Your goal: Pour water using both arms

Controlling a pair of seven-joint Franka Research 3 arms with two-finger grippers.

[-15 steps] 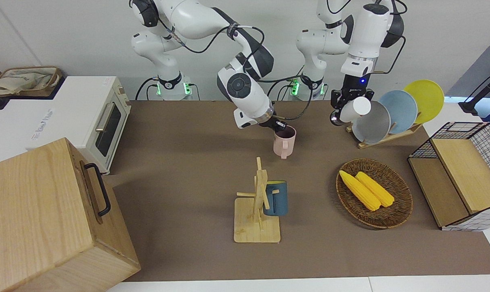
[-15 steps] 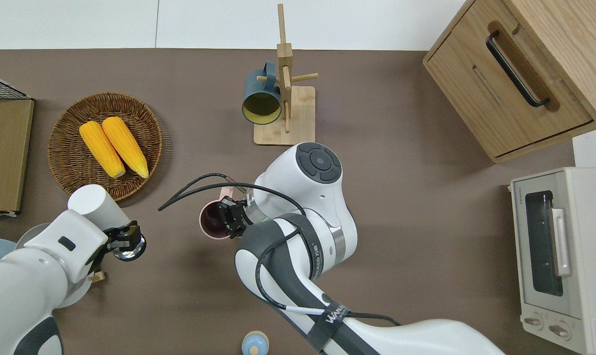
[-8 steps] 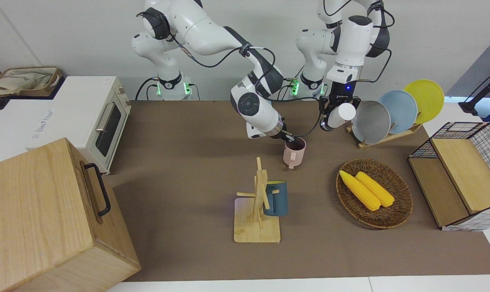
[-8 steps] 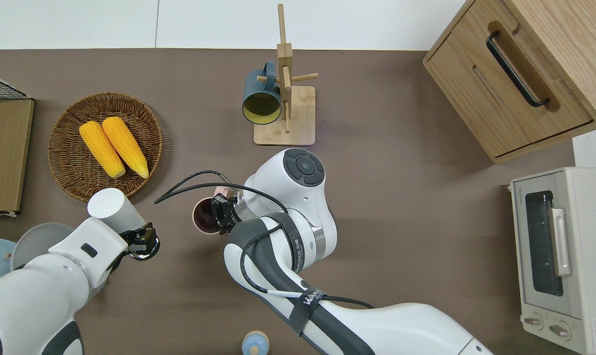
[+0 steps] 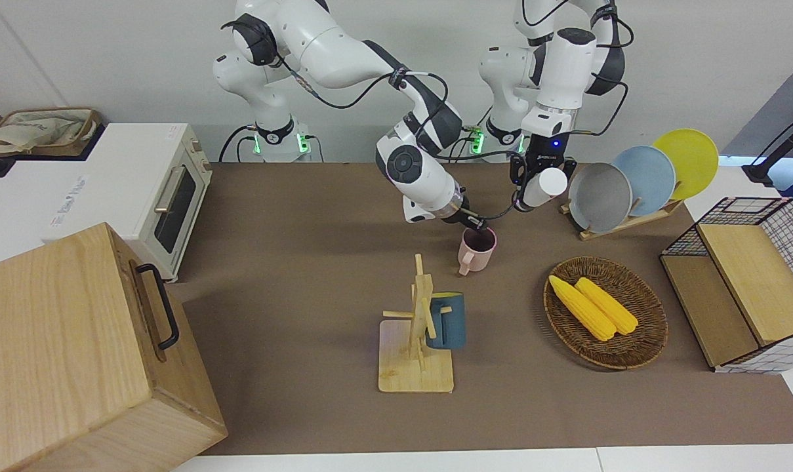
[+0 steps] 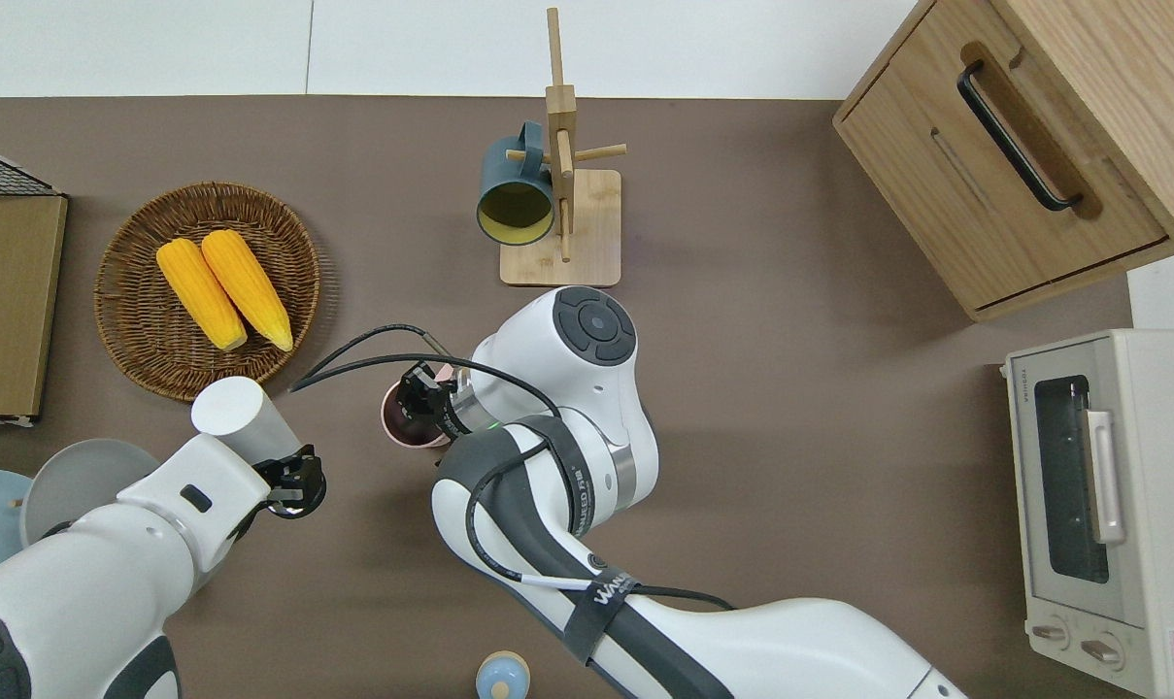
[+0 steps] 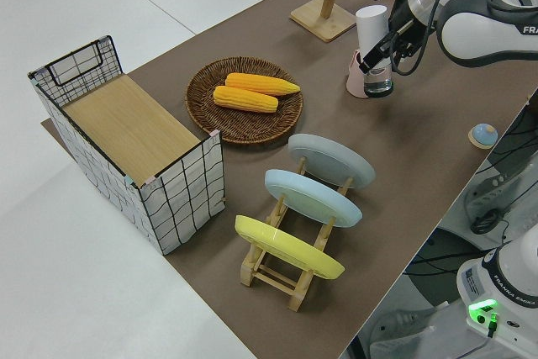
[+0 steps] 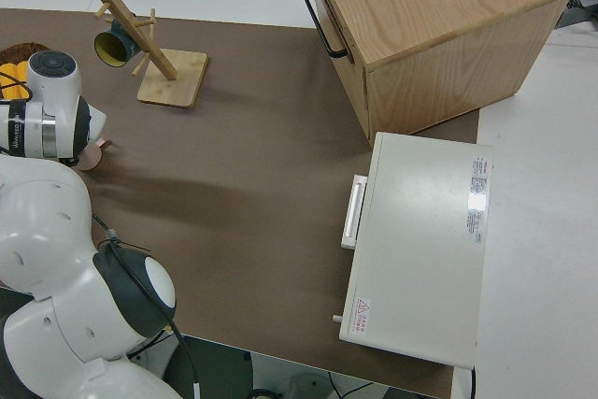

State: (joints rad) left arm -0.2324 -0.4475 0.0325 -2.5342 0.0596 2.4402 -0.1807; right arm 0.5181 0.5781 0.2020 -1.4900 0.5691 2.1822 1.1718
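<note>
Altogether 2 end effectors: right (image 6: 421, 396) releases 1 pink mug (image 5: 477, 249), left (image 6: 290, 479) grips 1 white bottle (image 6: 242, 419)

You see a pink mug (image 5: 477, 250) and a white bottle (image 5: 540, 188). The corn (image 5: 593, 307) is yellow, the basket (image 5: 645, 341) brown woven.

Right pincer (image 6: 419, 400) opening; left pincer (image 6: 290, 481) clamped, tilted.
</note>
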